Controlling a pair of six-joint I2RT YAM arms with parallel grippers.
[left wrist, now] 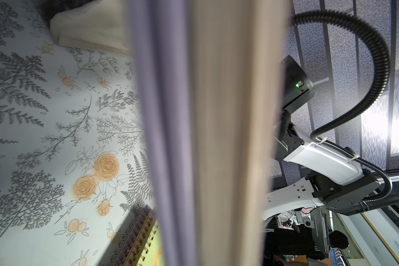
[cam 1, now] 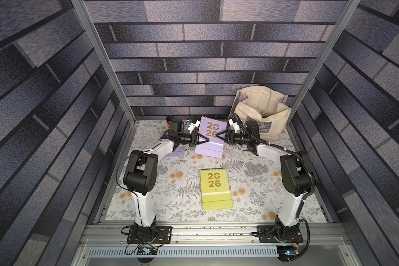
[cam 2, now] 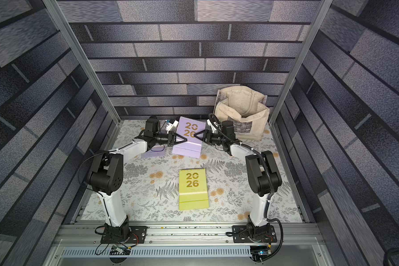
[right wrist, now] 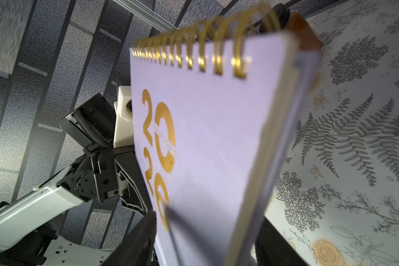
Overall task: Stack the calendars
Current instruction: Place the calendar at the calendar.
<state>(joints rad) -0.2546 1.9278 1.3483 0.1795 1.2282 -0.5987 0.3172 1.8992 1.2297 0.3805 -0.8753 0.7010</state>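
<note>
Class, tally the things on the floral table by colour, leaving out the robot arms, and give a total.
Lavender: 2, the lifted calendar and a partly hidden calendar lying flat beside it
Yellow-green: 1, the yellow-green calendar
Cream: 1, the tote bag
Reddish-brown: 1, the dark-lidded jar
Total: 5

Cream tote (cam 1: 260, 110) slumped open at far right, leaning on brick-print wall (cam 1: 205, 57). Underneath, floral cloth (cam 1: 171, 202) with grey ferns and orange roses, spread across the table.
</note>
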